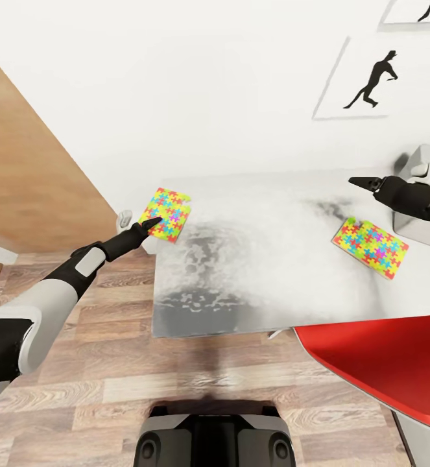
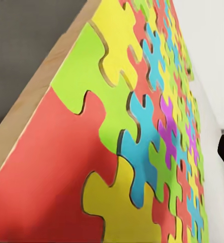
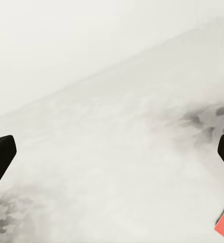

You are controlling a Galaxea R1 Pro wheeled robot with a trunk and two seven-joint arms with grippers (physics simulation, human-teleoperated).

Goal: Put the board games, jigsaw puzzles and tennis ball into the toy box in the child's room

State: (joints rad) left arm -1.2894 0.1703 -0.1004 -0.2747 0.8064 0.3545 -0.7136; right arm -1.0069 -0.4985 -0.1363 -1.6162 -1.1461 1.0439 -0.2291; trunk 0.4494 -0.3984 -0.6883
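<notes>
The left gripper [image 1: 151, 224] meets the near edge of the jigsaw puzzle [image 1: 168, 213] at the table's [image 1: 266, 259] left corner; its grip cannot be told. A second puzzle [image 1: 370, 247] lies rightward, beside the toy box [image 1: 409, 224]. The right gripper [image 1: 359, 182] hovers spread, empty. A red chair [image 1: 383, 366] crowds the near edge.

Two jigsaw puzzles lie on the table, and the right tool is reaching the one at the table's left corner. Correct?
Not quite: the head view shows the left tool at the corner jigsaw puzzle. The right tool hovers above the table, apart from the other jigsaw puzzle.
</notes>
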